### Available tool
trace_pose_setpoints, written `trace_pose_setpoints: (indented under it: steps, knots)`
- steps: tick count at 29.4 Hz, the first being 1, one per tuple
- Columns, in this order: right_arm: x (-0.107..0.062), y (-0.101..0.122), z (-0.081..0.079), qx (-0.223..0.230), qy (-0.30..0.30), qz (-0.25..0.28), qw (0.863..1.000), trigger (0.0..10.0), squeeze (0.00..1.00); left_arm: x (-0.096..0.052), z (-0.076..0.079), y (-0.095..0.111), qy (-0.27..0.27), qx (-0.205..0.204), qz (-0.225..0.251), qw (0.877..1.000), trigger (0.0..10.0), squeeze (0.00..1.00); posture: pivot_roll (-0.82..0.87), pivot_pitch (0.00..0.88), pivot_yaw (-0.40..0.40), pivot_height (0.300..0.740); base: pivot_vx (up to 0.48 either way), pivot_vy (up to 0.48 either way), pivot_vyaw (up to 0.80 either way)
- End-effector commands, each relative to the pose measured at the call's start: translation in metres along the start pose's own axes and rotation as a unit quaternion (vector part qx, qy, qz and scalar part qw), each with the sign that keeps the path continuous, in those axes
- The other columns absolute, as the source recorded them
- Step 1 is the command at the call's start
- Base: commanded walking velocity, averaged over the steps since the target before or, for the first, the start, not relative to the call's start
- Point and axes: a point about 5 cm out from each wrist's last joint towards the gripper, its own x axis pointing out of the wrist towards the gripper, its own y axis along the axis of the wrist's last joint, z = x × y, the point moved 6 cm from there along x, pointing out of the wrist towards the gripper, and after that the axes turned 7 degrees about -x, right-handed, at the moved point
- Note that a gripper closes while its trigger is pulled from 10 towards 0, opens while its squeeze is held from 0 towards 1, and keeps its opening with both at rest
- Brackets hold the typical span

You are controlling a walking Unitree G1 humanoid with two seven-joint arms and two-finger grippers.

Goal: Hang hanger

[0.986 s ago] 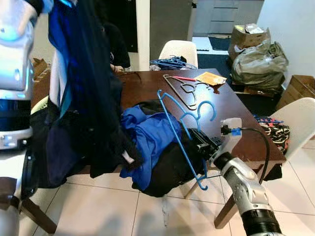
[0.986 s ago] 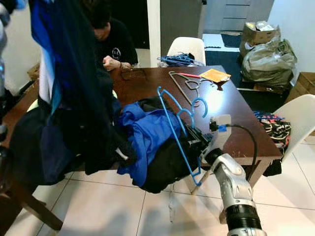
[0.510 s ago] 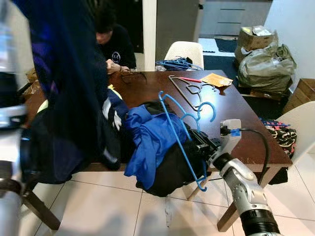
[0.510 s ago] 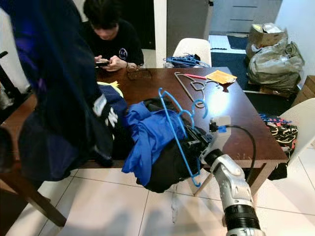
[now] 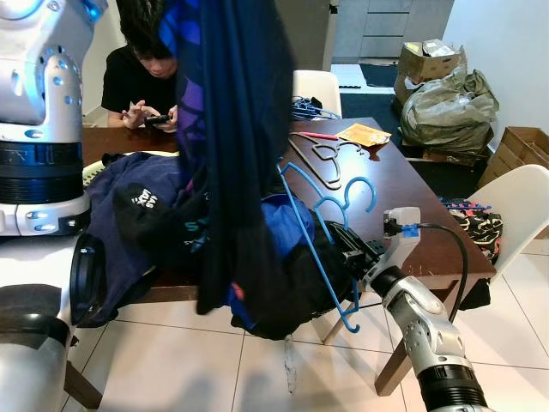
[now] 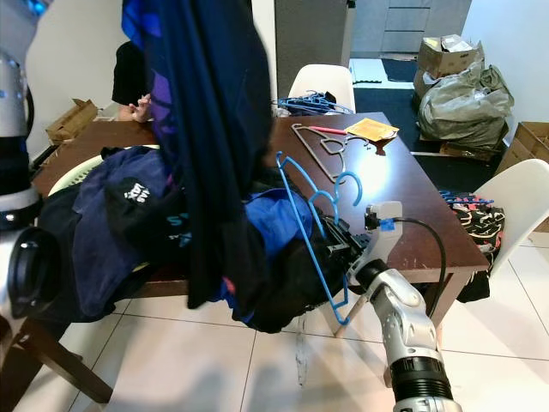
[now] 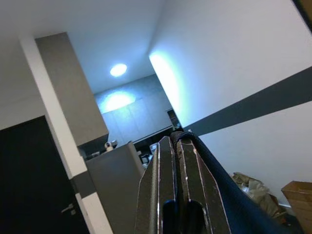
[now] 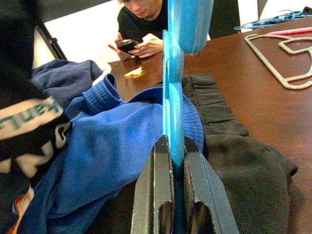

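- Right gripper (image 5: 347, 253): black fingers clamped flat on the neck of a thin blue plastic hanger (image 5: 319, 233), at the near edge of the dark brown wooden table (image 5: 412, 206), about 5 o'clock from the table's middle.
- Grip on the neck, judged: leaves hook and shoulders free for threading into a garment.
- Hanger, orientation: upright and tilted; long axis from 11 o'clock at the upper shoulder tip to 5 o'clock at the lower tip below the table edge; hook at 2 o'clock, open side facing down toward the tabletop.
- Left gripper (image 7: 176, 195): raised high, fingers pressed together on a dark navy fabric edge, pinching a long dark navy garment (image 5: 232, 146).
- Garment held aloft, judged: to let it hang straight and apart from the pile, ready for the hanger.
- Heap of blue and black clothes (image 6: 274, 249): on the near table half, touching the hanger's bar side.
- Grey metal hangers (image 5: 322, 161): flat at 12 o'clock on the table; orange paper packet (image 5: 364, 135) just beyond.
- Person in a black shirt (image 5: 137, 81): seated at 10 o'clock, hands on a phone.
- White chair (image 5: 515, 210): at 3 o'clock.
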Motion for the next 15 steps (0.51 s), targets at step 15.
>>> trace_pose_setpoints:
  steps: [15]
  knots:
    - [-0.007, -0.001, 0.049, 0.120, -0.132, 0.022, 0.984, 10.0, 0.00, -0.043, -0.090, -0.026, 0.147, 0.163, -0.088, 0.972, 0.0, 0.00, 0.00, 0.000, 0.040, 0.731, 0.000, 0.000, -0.53]
